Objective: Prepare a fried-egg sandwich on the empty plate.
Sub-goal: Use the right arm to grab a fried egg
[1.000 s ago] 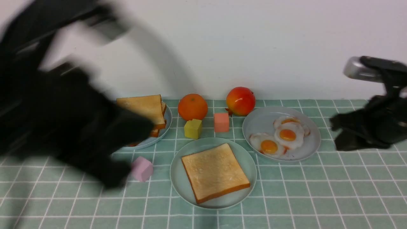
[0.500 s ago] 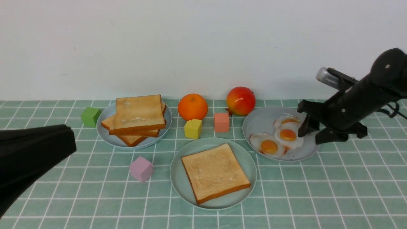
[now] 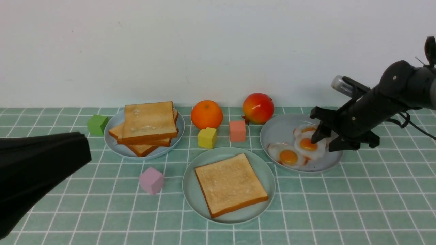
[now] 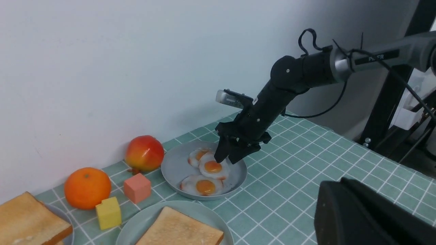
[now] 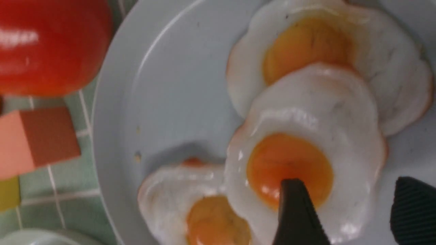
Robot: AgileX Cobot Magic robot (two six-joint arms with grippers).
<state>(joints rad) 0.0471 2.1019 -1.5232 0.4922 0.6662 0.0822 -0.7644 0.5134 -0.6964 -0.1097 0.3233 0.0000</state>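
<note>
The mint-green plate at the front middle bears one toast slice; no fried-egg sandwich is in view. Three fried eggs lie on the grey-blue plate at the right. My right gripper is open and low over the middle egg. In the right wrist view one of its fingers is over the yolk and the other is past the edge of that egg. My left gripper hangs shut and empty at the front left, seen too in the left wrist view.
A toast stack fills a grey-blue plate at the back left. An orange and a red fruit stand by the wall. Green, yellow, salmon and pink blocks lie around the plates.
My left arm has pulled back from over the toast stack to the front left. My right gripper has moved left and down onto the egg plate and has opened.
</note>
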